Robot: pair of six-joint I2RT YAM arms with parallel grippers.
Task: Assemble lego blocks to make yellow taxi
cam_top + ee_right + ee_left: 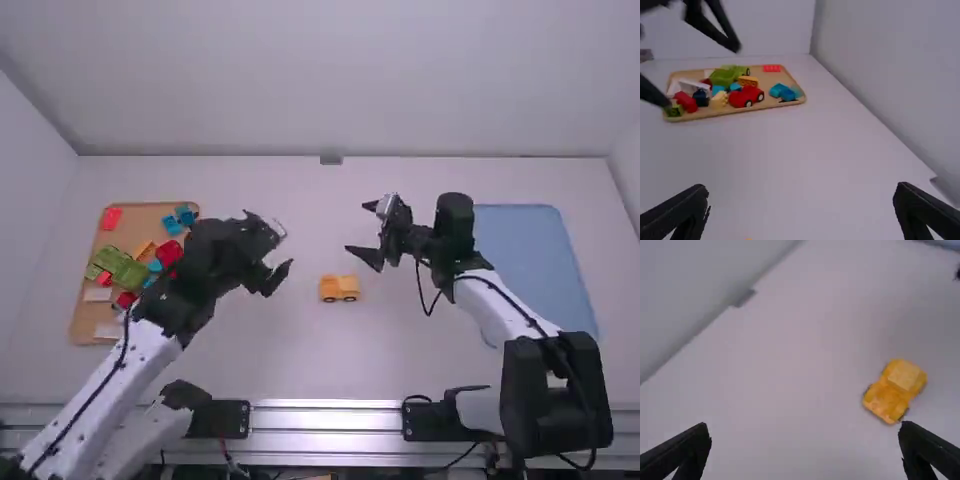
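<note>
At the table's near edge, a metal rail runs between your two arm bases. From the left base, your left arm slants up and inward, and its gripper ends left of the middle with both fingers spread and nothing between them. Your right arm leans inward from the other side, a black cable looping beneath its wrist; its gripper faces the left one, well apart from it, fingers likewise parted and empty. Between the two, slightly nearer you, the yellow car sits on the white table: chunky plastic, dark round wheels, and a raised block over one end. Past the left arm, a tan tray with rounded corners holds a jumble of blocks; your arm covers part of it in the high view, but the right wrist view picks out a glossy red car there. Over to the right lies a flat blue panel, partly hidden by your right arm. Farthest off, a small grey box sits against the pale wall, too small to make out well.
</note>
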